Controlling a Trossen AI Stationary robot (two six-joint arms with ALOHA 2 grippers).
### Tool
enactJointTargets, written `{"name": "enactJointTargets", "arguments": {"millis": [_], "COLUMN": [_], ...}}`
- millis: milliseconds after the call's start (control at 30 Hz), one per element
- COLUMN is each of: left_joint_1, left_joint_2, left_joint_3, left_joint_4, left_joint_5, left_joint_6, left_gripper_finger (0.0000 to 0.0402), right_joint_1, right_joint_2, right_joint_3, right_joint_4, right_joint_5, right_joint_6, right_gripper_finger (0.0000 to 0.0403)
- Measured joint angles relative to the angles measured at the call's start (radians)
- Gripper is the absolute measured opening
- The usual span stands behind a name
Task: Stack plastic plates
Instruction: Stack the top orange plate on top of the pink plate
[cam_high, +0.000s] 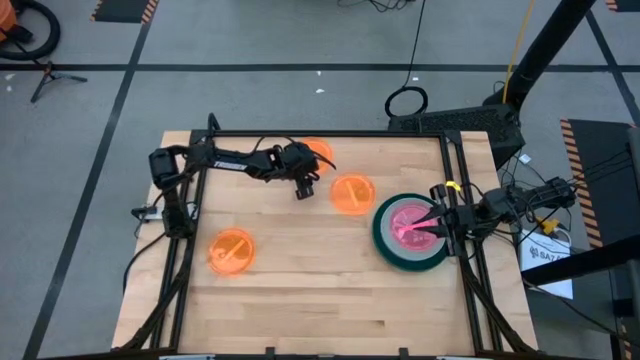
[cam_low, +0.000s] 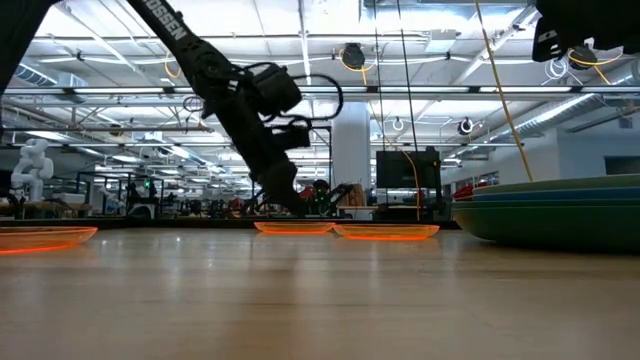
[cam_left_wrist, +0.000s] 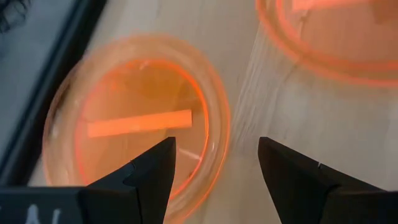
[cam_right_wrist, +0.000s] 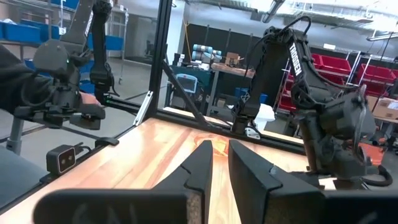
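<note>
Hovering over the far small translucent orange plastic plate (cam_left_wrist: 140, 121), the left end effector (cam_left_wrist: 214, 177) is standing wide, holding nothing, with one finger above the plate's inside and the other over bare wooden bench (cam_high: 330, 290) just beside the rim. That orange plate (cam_high: 316, 152) is lying near the bench's far edge, mostly hidden under the arm in the high view. A second orange plate (cam_high: 351, 193) is sitting just beside it, and a third orange plate (cam_high: 231, 250) is lying well apart toward the left front.

The right end effector (cam_high: 432, 222) is resting over the stack at the right side, where a small pink plastic plate (cam_high: 408, 222) is lying on top of a large dark green plastic plate (cam_high: 390, 250); its fingers are nearly together with only a narrow gap, and nothing is showing between them.

Risks, judging from here: the rim is thin and low, so the fingers may be closing on air or skidding the plate toward the black frame rail (cam_high: 330, 134). A pinch on one edge may be tilting the plate and dropping it. The neighbouring orange plate is close enough to get bumped. The right arm parked over the stack may be blocking the drop spot.
</note>
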Motion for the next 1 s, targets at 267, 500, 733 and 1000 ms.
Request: {"name": "enactJointTargets", "arguments": {"millis": [267, 500, 733, 1000], "left_joint_1": [0.017, 0.024, 0.023, 0.023], "left_joint_2": [0.056, 0.072, 0.076, 0.082], "left_joint_3": [0.0, 0.0, 0.0, 0.0], "left_joint_4": [0.011, 0.029, 0.03, 0.032], "left_joint_5": [-0.001, -0.001, -0.001, -0.003], "left_joint_6": [0.002, 0.013, 0.024, 0.023], "left_gripper_finger": [0.0234, 0.0234, 0.0234, 0.0234], "right_joint_1": [0.0, 0.0, 0.0, 0.0], "right_joint_2": [0.0, 0.0, 0.0, 0.0], "right_joint_3": [0.0, 0.0, 0.0, 0.0], "right_joint_4": [-0.02, -0.02, -0.022, -0.027], "right_joint_5": [0.003, 0.005, 0.005, 0.023], "right_joint_6": [0.0, 0.0, 0.0, 0.0], "right_gripper_finger": [0.0047, 0.0047, 0.0047, 0.0047]}}
